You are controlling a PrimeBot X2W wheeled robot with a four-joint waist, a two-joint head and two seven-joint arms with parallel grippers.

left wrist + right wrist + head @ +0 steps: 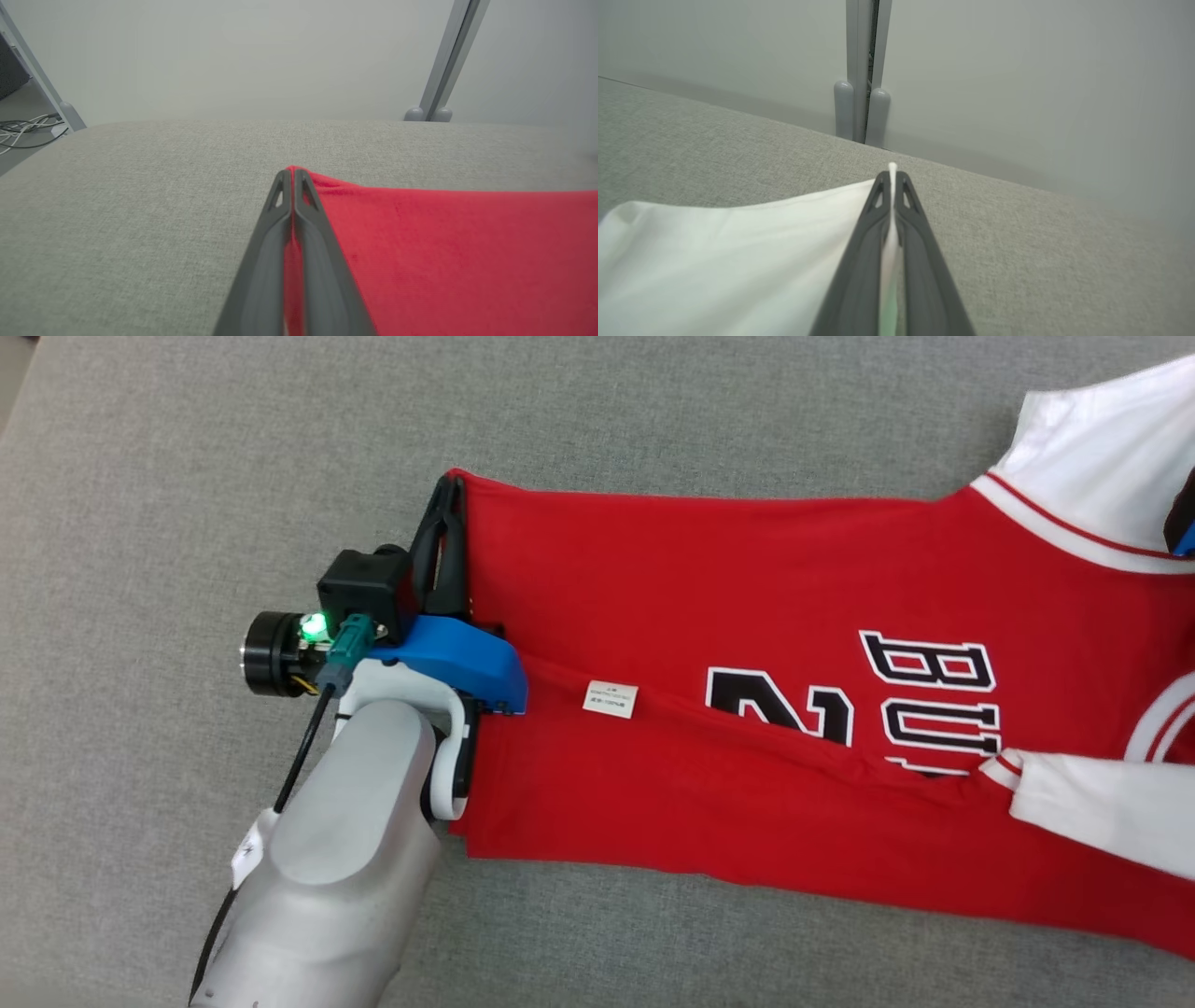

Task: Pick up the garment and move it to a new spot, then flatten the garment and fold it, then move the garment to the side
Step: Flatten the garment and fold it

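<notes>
Grey woven fabric surface (187, 476) fills the head view, and a red jersey (747, 579) lies spread flat across it from the middle to the right edge, with black-and-white lettering and a numeral on its chest, a small white label (610, 698) near a crease, and a white sleeve (1102, 812) folded over its lower right part. At the jersey's left hem the left gripper (453, 490) lies level with the cloth, its dark fingers pressed together along the hem's upper corner. Behind them sit a blue housing (457, 658) and the pale forearm (345, 821). From the left wrist view, those fingers (266, 242) are closed with a strip of red cloth pinched between them – the corner pokes out just past the tips – and the rest of the jersey spreads to the right over the grey surface; a pale wall (233, 56), a grey post (448, 60) and some loose cables (23, 133) stand beyond. In the right wrist view, the right gripper (892, 175) is clamped on the edge of the jersey's white cloth (738, 261) – a thin white sliver shows between the fingers and above their tips – while the white panel lies to the left on the surface, with paired grey posts (861, 70) against the wall behind.
</notes>
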